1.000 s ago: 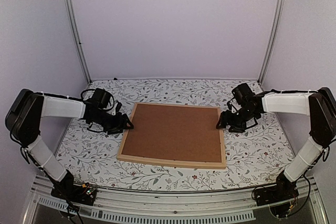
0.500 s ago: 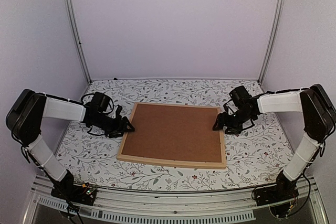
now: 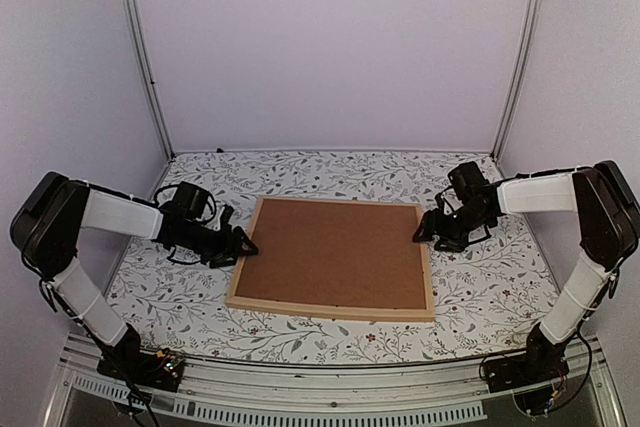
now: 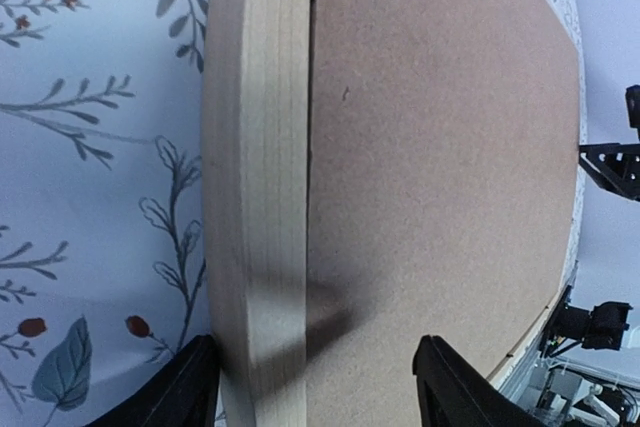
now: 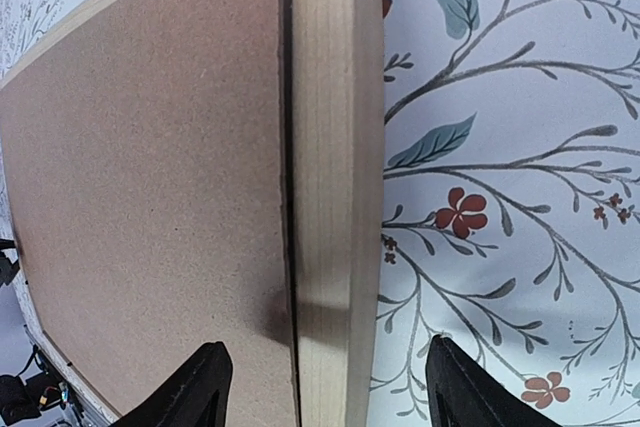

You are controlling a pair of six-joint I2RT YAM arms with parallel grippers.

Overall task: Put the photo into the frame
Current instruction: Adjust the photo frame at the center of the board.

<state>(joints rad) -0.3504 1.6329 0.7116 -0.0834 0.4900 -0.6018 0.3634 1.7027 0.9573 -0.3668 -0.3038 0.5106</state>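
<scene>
On the near side of the frame [image 3: 330, 309] only the leaf-patterned table [image 3: 300, 342] is seen, and nothing is laid on it there. The frame itself is laid flat in the middle of the table, back upward, and its opening is filled by the plain brown backing board [image 3: 335, 252], which is seated inside the light wooden bars. At the frame's left bar the left gripper [image 3: 240, 244] is held low, its fingers spread apart; in the left wrist view one finger is seen outside the bar over the table and the other inside it over the board, so the bar is straddled, not clamped. At the frame's right bar the right gripper [image 3: 422, 234] is placed the same way, open across the wood, with nothing held. Whether the fingertips are touching the frame cannot be told. The photo is not to be seen anywhere; it is judged to be lying under the board, though this cannot be confirmed. If so, the task is judged nearly done, and only the seating of the board and the withdrawal of both arms is left. Beyond the frame's far bar only bare patterned table is shown
</scene>
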